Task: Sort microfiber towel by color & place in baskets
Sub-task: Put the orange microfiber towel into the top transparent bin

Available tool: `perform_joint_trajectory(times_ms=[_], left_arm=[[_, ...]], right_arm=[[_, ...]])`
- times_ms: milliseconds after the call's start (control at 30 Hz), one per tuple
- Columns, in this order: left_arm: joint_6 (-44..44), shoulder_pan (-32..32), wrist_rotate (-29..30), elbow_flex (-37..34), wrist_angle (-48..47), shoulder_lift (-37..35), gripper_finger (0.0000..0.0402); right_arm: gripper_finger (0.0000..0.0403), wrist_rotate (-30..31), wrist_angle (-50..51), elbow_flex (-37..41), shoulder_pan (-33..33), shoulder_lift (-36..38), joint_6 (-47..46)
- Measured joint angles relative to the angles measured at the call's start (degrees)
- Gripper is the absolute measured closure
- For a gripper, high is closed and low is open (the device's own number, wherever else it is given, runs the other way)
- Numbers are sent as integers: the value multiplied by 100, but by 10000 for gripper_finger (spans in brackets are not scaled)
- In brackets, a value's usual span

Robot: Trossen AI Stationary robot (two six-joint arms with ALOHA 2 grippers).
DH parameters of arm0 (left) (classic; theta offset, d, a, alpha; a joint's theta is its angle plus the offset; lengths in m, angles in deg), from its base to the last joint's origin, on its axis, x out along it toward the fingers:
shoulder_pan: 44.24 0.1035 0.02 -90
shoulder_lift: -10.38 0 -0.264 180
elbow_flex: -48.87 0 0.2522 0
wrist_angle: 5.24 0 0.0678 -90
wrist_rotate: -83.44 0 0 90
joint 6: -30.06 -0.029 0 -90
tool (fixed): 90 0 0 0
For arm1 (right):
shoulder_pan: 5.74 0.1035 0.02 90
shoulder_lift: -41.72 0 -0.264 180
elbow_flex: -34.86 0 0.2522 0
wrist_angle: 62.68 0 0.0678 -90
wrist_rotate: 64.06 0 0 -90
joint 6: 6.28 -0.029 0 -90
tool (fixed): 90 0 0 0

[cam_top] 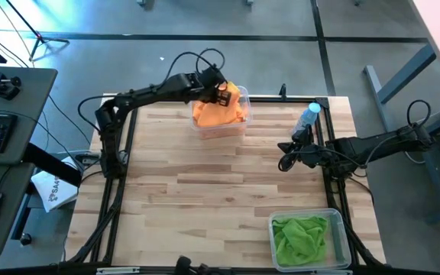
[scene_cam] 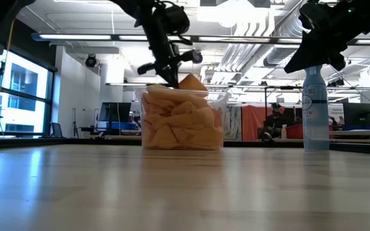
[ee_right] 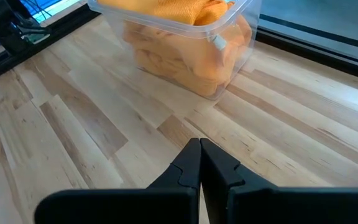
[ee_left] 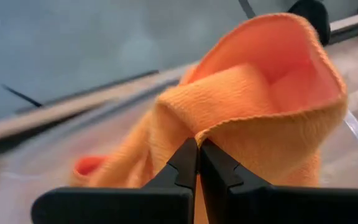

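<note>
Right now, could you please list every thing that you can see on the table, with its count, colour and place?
orange towels: several, bright orange, piled in the far basket; one is pinched at its top fold.
far basket: one, clear, at the table's far edge near the middle.
green towels: a bunch whose count I cannot tell, bright green, in the near basket.
near basket: one, clear, at the near right corner.
bottle: one, clear with blue cap, at the far right edge.
table: one, light wood.
left end effector: shut on an orange towel, above the far basket.
right end effector: shut and empty, above the table's right side.
</note>
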Motion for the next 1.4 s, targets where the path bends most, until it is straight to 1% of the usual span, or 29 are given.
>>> perform_joint_trajectory(times_ms=[67, 133, 367, 533, 800, 967, 1133, 1233, 1400], left_arm=[[267, -20, -176, 0, 52, 76, 401], [302, -95, -303, 0, 93, 152, 401], [551, -348, -134, 2, 52, 667, 401], [864, -334, -488, 2, 56, 1136, 401], [1398, -313, -565, 28, 148, 1520, 401], [1443, -308, -632, 25, 279, 1614, 401], [1445, -330, -647, 9, 727, 1611, 401], [1447, -334, -639, 5, 816, 1607, 401], [1296, -347, -656, 4, 838, 1609, 380]], right_arm=[[403, 0, -1, 0, 0, 0, -1], [403, 0, 1, 0, 2, 0, -1], [403, -27, 5, 0, 0, 0, 12], [403, -95, 3, 0, 1, 0, 14], [403, -164, 9, 0, 1, 1, 17], [403, -202, 27, 0, 0, 0, 16], [403, -299, 26, 10, 2, 0, 17], [403, -302, 58, 24, 1, 0, 15], [403, -299, 58, 24, 0, -2, 15]])
